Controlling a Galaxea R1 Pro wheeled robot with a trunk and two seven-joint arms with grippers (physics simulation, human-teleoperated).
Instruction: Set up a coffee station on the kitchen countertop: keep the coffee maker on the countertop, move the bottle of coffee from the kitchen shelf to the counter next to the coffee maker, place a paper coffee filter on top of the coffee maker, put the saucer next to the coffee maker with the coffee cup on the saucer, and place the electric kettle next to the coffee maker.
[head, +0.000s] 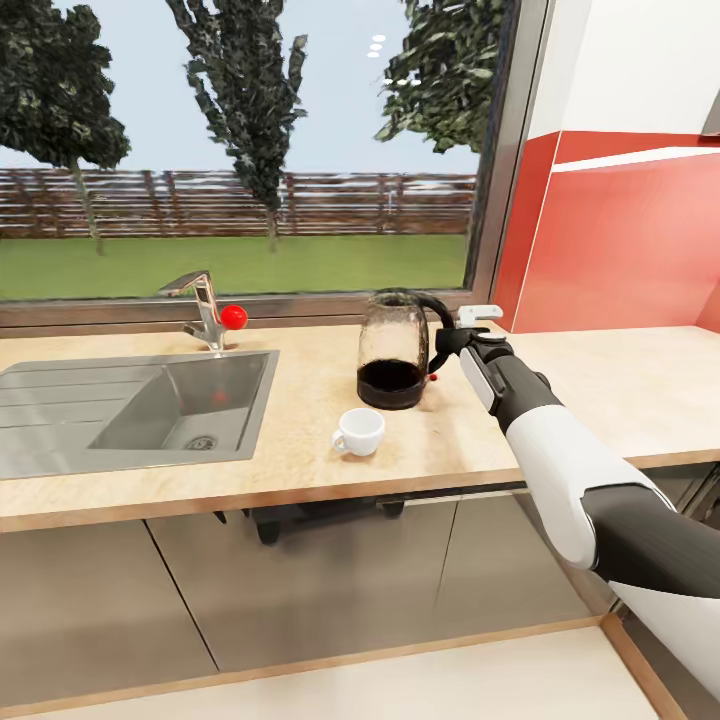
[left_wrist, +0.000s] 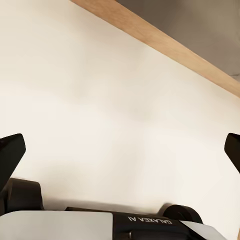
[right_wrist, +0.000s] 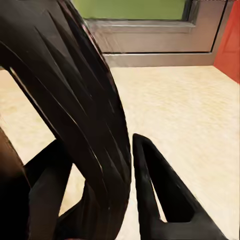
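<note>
The electric kettle, a glass jug with a black base and looped handle, stands upright on the kitchen countertop in front of the window. My right gripper is at its right side, shut on the black handle, which runs between the two fingers. The white coffee cup sits on the worktop just in front of the kettle, handle to the left. My left gripper is open, its fingertips far apart over a pale surface with a wooden edge.
A steel sink with a faucet and red knob takes up the worktop's left. A red wall panel rises at the right behind bare worktop. Grey cabinet fronts run below.
</note>
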